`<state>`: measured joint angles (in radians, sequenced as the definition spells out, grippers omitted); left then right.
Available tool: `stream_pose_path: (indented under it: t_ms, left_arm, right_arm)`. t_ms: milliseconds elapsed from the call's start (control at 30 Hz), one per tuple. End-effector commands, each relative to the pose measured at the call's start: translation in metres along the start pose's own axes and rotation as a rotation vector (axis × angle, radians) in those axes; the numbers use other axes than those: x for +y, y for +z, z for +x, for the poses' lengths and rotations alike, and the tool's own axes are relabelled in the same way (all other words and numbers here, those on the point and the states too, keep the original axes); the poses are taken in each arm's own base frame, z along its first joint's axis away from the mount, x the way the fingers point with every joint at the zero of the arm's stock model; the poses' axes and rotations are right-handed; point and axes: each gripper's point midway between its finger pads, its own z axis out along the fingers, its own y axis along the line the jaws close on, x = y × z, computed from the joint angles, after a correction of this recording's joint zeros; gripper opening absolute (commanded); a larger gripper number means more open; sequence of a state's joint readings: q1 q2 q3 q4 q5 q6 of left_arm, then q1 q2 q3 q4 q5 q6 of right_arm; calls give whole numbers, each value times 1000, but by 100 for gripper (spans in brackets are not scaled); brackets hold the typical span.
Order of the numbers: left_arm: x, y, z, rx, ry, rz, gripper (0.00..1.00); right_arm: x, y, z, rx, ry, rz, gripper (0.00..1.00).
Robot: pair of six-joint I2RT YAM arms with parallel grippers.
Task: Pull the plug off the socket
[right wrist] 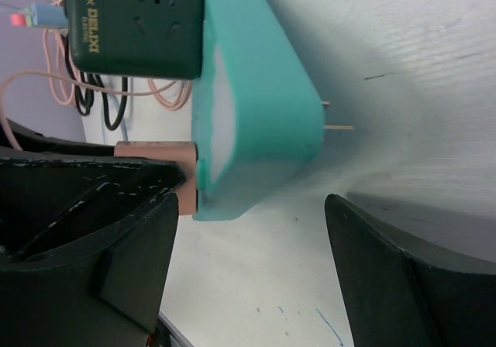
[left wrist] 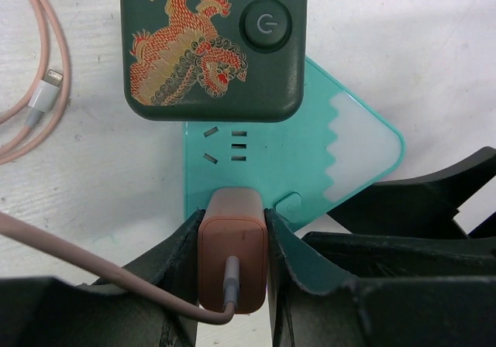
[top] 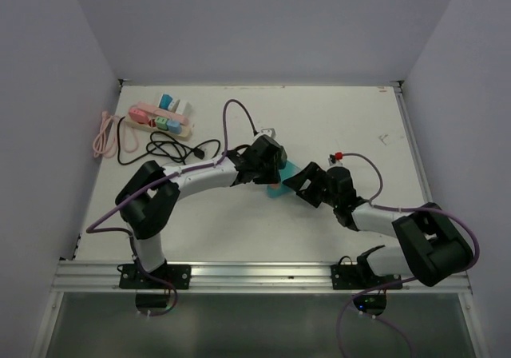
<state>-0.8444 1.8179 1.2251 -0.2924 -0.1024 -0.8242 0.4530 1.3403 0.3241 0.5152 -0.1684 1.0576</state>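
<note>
A teal socket block (left wrist: 271,157) lies on the white table at mid-table (top: 281,185). A pink-brown plug (left wrist: 232,246) with a pink cable sits against its near face. My left gripper (left wrist: 232,221) is shut on the plug, one finger on each side. A dark green adapter (left wrist: 213,45) with a dragon print is plugged in beside it. My right gripper (right wrist: 248,262) is open; its fingers (right wrist: 116,246) stand wide apart just short of the socket's end (right wrist: 256,107), not touching it. The plug shows there too (right wrist: 155,157).
A pink power strip (top: 160,118) with several plugs lies at the back left, with a black cable (top: 172,149) and a coiled pink cable (top: 104,134) nearby. A pink cable with a white connector (left wrist: 43,91) lies left of the socket. A red-tipped cable (top: 338,156) right of it is part of my right arm.
</note>
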Motion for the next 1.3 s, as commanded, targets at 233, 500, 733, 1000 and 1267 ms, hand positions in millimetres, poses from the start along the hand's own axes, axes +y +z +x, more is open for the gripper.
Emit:
stream_pose_path:
  t_ms: [233,500,733,1000,1267]
  left_arm:
    - [-32,-9,-21,-58,-174,114,0]
    - [-34,-15,-20,-69,-223,139,0]
    - [-36,-20,-24,-90,-270,153,0]
    - [-40,-25,-26,-98,-303,178,0]
    - [-34,-46,-23,-113,-330,201,0]
  right_arm:
    - [17,1,-29,-161,75,-66,69]
    - [21,6,-33,-184,98,-91,65]
    - [15,10,-28,-176,103,-77,56]
    - [14,11,-24,-170,91,-76,29]
    - [2,-3,-37,-248,44,6,0]
